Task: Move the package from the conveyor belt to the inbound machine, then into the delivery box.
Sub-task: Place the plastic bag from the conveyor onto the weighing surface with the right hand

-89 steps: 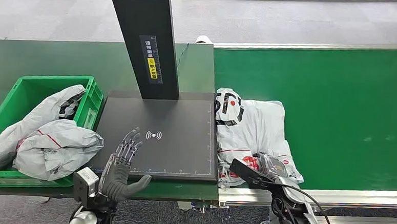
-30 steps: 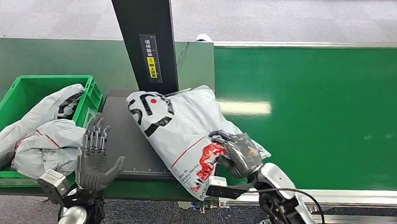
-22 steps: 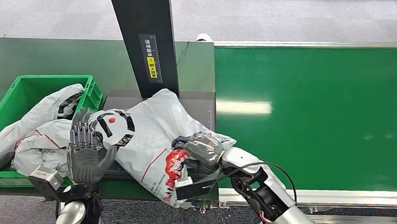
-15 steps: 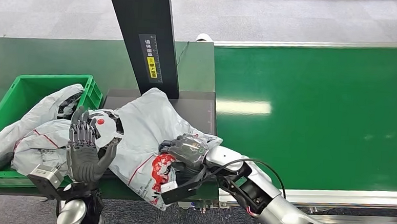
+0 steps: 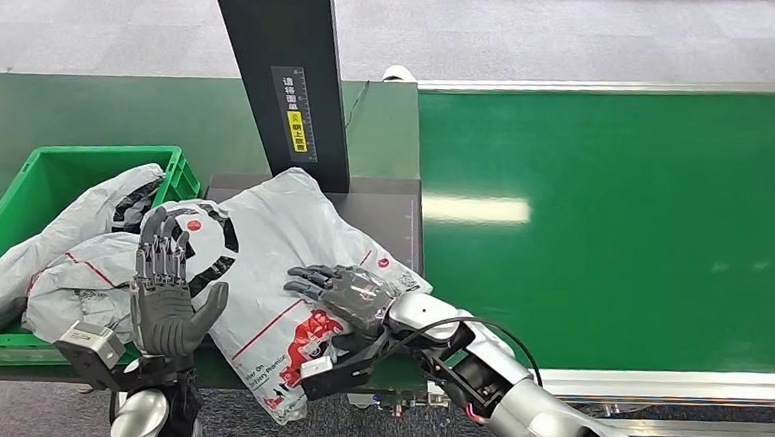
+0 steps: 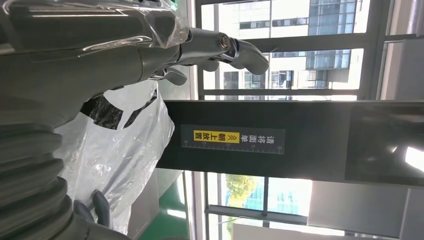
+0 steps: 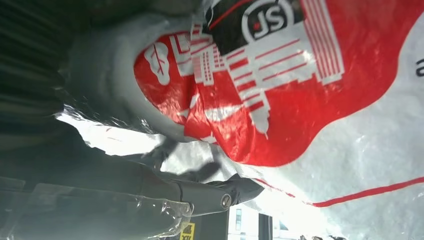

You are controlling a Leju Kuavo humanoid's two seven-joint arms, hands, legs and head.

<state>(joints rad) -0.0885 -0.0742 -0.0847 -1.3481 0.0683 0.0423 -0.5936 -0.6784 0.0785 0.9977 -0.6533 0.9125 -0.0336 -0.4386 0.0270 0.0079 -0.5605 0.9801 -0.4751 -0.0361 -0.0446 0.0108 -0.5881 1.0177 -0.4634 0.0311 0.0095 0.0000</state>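
Right hand (image 5: pixel 344 294) flat on package (image 5: pixel 292 244) (over scanner plate) — left hand (image 5: pixel 166 292) raised, spread

Parcel depot: conveyor belt (image 5: pixel 614 220), scanner platform (image 5: pixel 394 214)

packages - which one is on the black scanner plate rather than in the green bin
The big white package under the right hand, lying across the plate; the two others sit in the bin.
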